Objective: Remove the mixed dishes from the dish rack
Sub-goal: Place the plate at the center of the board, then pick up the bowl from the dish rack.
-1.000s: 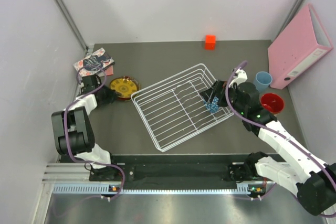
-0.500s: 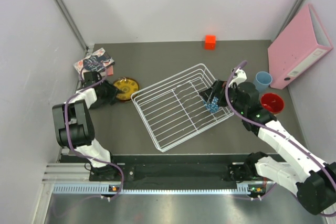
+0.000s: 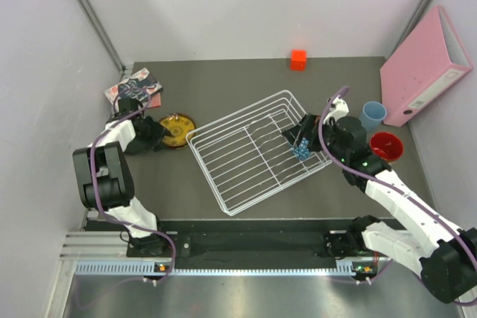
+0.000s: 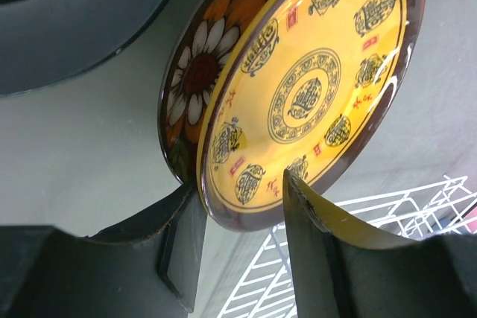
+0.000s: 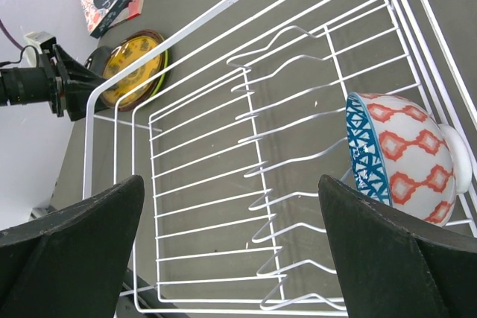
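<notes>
The white wire dish rack (image 3: 246,158) lies in the middle of the table. A blue patterned bowl (image 3: 301,152) stands on edge at its right side. My right gripper (image 3: 299,133) hangs wide open over the rack (image 5: 258,147), with the bowl (image 5: 402,158) just right of its right finger and nothing between its fingers (image 5: 231,191). Left of the rack, a yellow plate (image 3: 177,126) rests on a reddish flowered plate (image 4: 195,80). My left gripper (image 3: 158,135) is open, and the yellow plate's (image 4: 305,94) near rim sits loose in the gap between its fingers (image 4: 240,206).
A dark glossy dish (image 4: 74,20) lies beside the plates, and a patterned book (image 3: 134,87) sits behind them. A light blue cup (image 3: 373,113), a mug with a red inside (image 3: 386,145) and a pink binder (image 3: 425,65) are at the right. An orange-red cube (image 3: 298,59) sits at the back.
My left gripper has opened and let go of the yellow plate, which now rests lower on the stack. The right arm and the bowl have not moved.
</notes>
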Action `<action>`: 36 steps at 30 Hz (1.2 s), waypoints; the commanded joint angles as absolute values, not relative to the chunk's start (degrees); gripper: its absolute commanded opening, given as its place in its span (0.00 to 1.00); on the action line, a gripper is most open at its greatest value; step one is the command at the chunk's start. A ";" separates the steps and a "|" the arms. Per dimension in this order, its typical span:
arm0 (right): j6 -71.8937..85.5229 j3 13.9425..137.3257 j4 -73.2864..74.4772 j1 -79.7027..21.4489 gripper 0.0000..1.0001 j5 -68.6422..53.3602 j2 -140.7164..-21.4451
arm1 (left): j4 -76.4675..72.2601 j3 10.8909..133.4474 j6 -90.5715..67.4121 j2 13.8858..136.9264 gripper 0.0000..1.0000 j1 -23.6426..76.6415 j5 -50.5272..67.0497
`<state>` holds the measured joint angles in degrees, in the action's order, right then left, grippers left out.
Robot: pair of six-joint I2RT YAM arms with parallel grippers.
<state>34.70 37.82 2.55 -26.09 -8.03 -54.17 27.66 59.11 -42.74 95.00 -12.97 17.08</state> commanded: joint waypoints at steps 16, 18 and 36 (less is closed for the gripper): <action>35.33 36.56 -1.85 -26.45 0.99 -9.49 -54.76 | 36.39 62.05 -41.92 87.54 0.51 -13.01 18.54; 35.24 36.65 -1.85 -26.37 0.99 -9.58 -54.67 | 35.86 61.00 -42.27 85.26 0.51 -12.92 18.81; 27.52 47.89 12.64 -26.37 1.00 1.99 -51.59 | 18.89 65.03 -34.73 63.98 0.83 18.53 4.14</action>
<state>31.44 42.04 7.35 -26.09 -5.39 -52.88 22.52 61.76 -39.88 62.26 10.85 10.92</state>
